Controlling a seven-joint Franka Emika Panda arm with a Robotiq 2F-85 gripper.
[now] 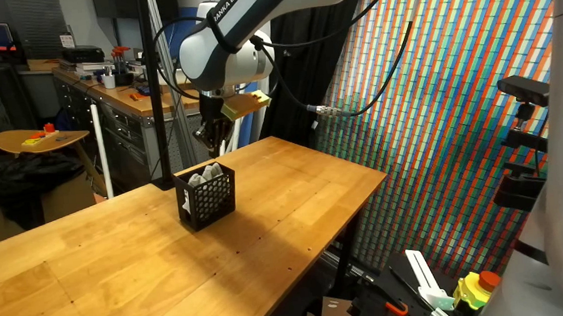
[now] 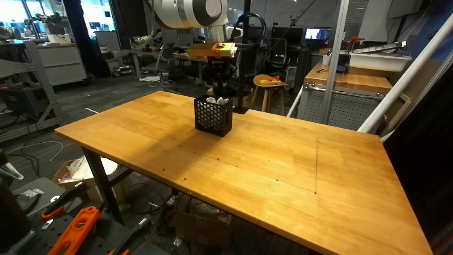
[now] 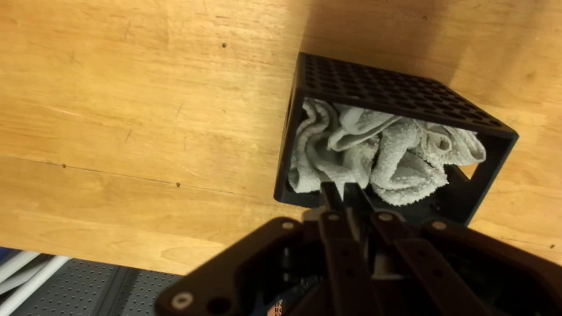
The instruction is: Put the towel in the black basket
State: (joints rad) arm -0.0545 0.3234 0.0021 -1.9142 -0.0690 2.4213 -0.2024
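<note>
Lying bunched inside black basket (image 3: 373, 83): white towel (image 3: 393, 147).

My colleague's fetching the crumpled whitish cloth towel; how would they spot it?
On the long tan wooden table stands an open, boxy black basket with honeycomb holes. The towel sits inside, its pale, fluffy folds standing out against the basket's black.

A round-edged light wooden stool (image 1: 13, 140) stands at nine o'clock in an exterior view, a multicoloured striped panel (image 1: 436, 141) at three. In an exterior view, a rectangular white tub (image 2: 379, 63) sits at two o'clock, a slotted bright-orange bar (image 2: 72, 234) at eight.
</note>
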